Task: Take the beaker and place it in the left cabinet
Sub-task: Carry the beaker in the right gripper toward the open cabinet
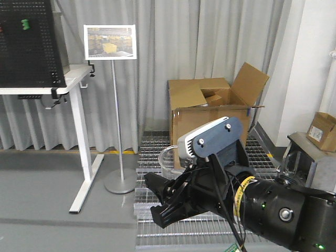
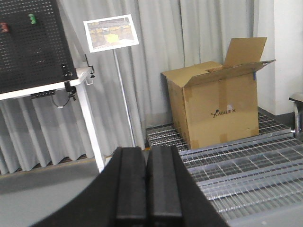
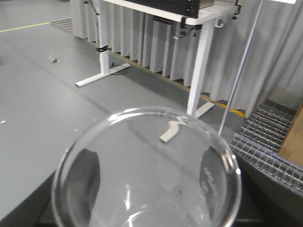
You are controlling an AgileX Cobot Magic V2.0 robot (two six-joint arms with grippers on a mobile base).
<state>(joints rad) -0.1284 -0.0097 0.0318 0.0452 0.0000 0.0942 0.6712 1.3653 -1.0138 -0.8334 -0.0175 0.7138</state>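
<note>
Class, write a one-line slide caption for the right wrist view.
Right claw grips the clear glass beaker, viewed down its open mouth, with grey floor and white desk legs beyond.

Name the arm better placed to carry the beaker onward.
Right. The beaker sits between the right fingers, which show dark through the glass; the left fingers are shut on nothing.

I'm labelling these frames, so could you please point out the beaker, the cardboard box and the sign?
beaker (image 3: 147, 175): right wrist view, its glass interior.
cardboard box (image 2: 218, 106): left wrist view, front face.
sign (image 1: 109, 42): front-facing view, picture panel.
</note>
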